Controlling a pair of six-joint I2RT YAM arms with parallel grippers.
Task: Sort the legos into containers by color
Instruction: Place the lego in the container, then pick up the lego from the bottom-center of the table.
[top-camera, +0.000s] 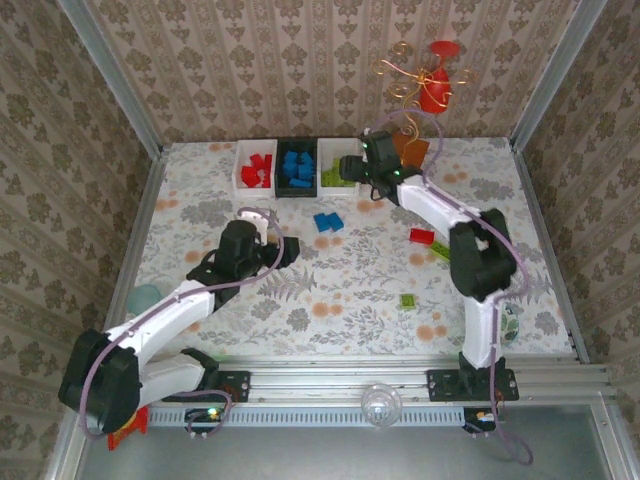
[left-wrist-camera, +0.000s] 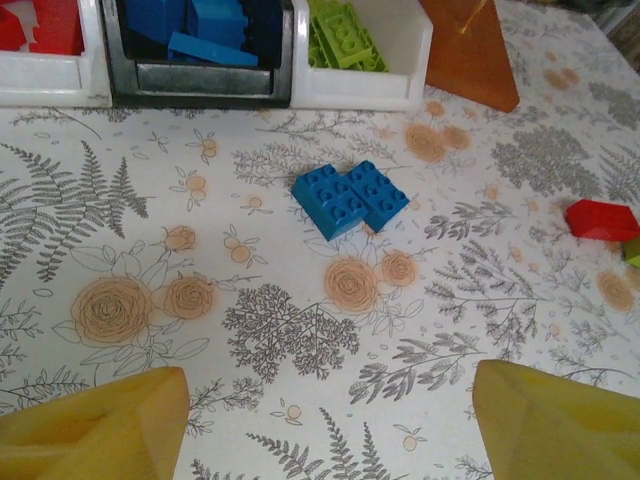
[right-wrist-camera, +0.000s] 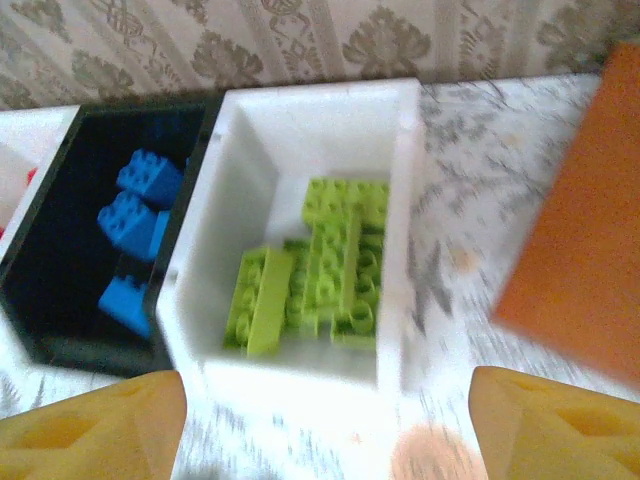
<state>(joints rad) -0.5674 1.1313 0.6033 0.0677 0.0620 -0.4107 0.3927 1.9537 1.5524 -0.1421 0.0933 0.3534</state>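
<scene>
Left wrist: bare table (left-wrist-camera: 120, 230) around blue legos (left-wrist-camera: 350, 198), containers (left-wrist-camera: 200, 84) beyond.

Worktop (top-camera: 330, 300) covered in a floral cloth, grey ferns and orange blossoms. Orange flat board (top-camera: 411, 147) at 1 o'clock, near the back edge. Red ornament (top-camera: 437, 85) with gold wire curls standing on it. Teal cup (top-camera: 146, 297) at 9 o'clock. Clear ball (top-camera: 381, 402) on the aluminium rail (top-camera: 330, 380) at 6 o'clock. Damask wallpaper (top-camera: 250, 60) all round.
</scene>
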